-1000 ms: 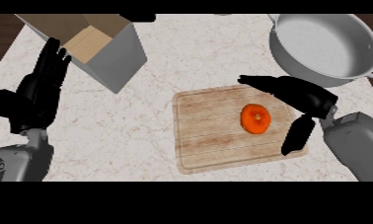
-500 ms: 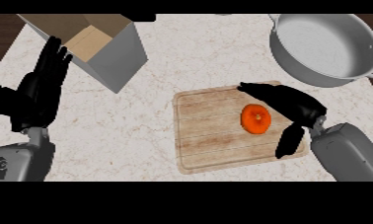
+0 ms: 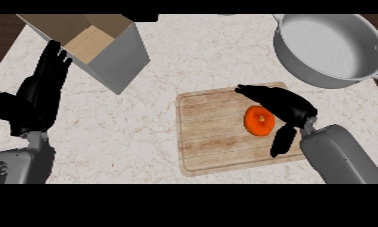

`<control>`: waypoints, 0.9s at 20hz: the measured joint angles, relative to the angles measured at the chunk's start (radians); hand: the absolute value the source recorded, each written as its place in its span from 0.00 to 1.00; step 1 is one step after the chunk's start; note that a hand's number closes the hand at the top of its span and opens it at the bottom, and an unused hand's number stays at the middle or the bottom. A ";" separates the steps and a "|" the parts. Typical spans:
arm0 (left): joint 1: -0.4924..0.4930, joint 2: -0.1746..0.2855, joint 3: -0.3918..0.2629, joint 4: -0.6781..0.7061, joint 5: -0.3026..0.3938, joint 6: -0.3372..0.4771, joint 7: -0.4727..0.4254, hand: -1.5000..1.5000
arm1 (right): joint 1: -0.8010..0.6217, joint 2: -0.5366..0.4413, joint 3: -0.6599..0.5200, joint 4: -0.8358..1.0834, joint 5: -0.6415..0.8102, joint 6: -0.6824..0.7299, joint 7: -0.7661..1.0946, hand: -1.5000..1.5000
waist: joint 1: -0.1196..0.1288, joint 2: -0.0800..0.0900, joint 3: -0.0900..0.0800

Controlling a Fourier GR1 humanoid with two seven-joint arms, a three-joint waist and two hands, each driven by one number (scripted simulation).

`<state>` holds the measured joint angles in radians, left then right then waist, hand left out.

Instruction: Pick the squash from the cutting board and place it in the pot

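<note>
Right edge of the cutting board: hidden beneath the right hand and its grey forearm, which is itself cut off at the lower edge. Where the palm meets the right margin of the squash, contact or gap cannot be told. Pot: cropped at the right edge and top. Open box: far corner cut off at the top, beside a dark shape too cropped to identify. Left forearm: cropped at the lower left.

counter: pale veined stone | upper-left corner: dark brown strip beyond its edge | light: even
</note>
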<state>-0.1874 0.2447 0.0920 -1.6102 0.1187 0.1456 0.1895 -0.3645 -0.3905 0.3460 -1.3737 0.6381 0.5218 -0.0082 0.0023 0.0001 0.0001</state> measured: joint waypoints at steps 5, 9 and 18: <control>0.006 -0.008 0.009 -0.037 -0.005 -0.004 0.033 0.50 | 0.002 0.041 -0.012 0.086 0.076 -0.037 -0.044 0.00 | 0.002 0.000 0.000; -0.005 -0.020 -0.005 -0.061 -0.025 0.009 0.063 0.50 | -0.031 0.033 0.005 0.147 0.129 -0.056 -0.144 1.00 | 0.003 0.000 0.000; 0.002 -0.034 0.010 -0.047 -0.038 -0.016 0.047 0.50 | -0.042 0.065 -0.015 0.201 0.233 -0.113 -0.275 1.00 | 0.002 -0.004 -0.003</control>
<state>-0.1858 0.2105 0.1016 -1.6577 0.0803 0.1291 0.2366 -0.4066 -0.3257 0.3310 -1.1731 0.8711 0.4090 -0.2834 0.0043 -0.0037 -0.0026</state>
